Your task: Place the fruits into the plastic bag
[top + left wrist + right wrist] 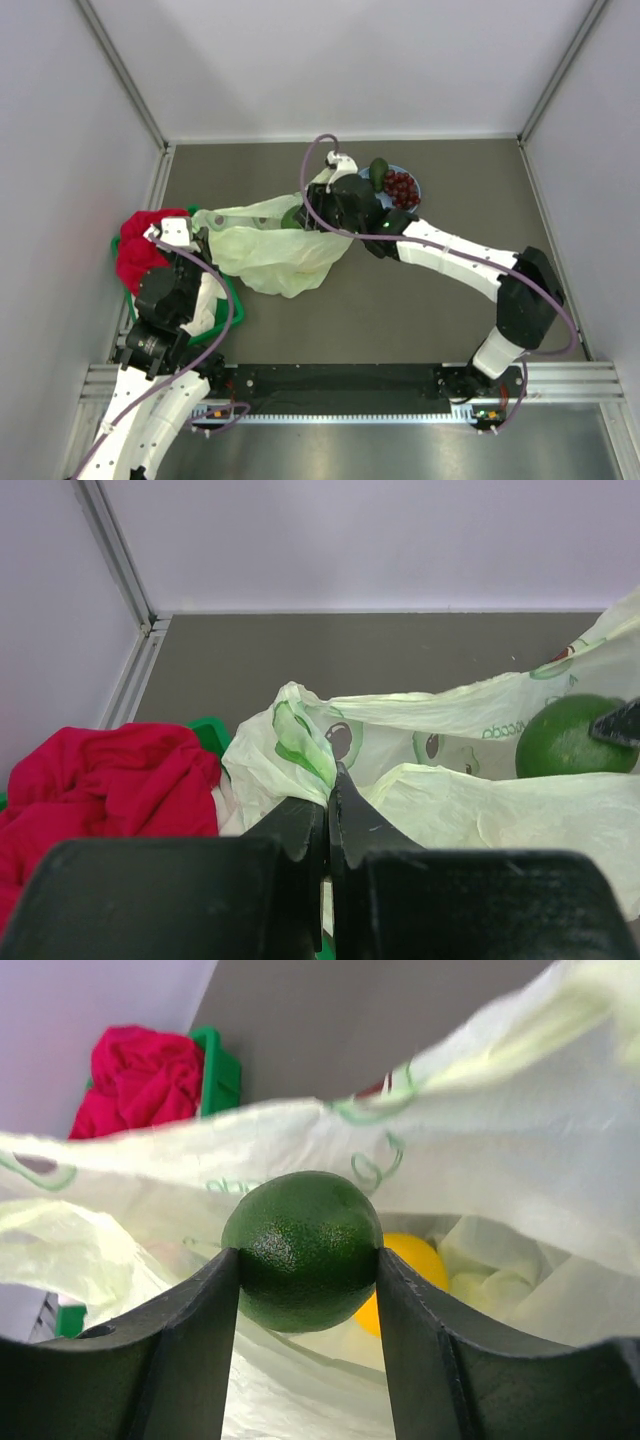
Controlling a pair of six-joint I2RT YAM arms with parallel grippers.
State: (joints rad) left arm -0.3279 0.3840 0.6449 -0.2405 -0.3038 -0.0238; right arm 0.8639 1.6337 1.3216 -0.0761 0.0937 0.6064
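The pale yellow-green plastic bag [275, 250] lies left of centre, its mouth facing right. My left gripper [203, 236] is shut on the bag's left edge [300, 735]. My right gripper [303, 216] is shut on a round green fruit [303, 1250] and holds it at the bag's mouth; the fruit also shows in the left wrist view [570, 736]. An orange-yellow citrus [412, 1268] lies inside the bag. A dark red grape bunch [401, 188] and a dark green avocado-like fruit [378, 170] rest on the blue plate [415, 180].
A red cloth [140, 248] and white cloths [208, 305] sit in a green bin [236, 300] at the left, beside my left arm. Grey walls enclose the table on three sides. The plate stands just behind my right arm.
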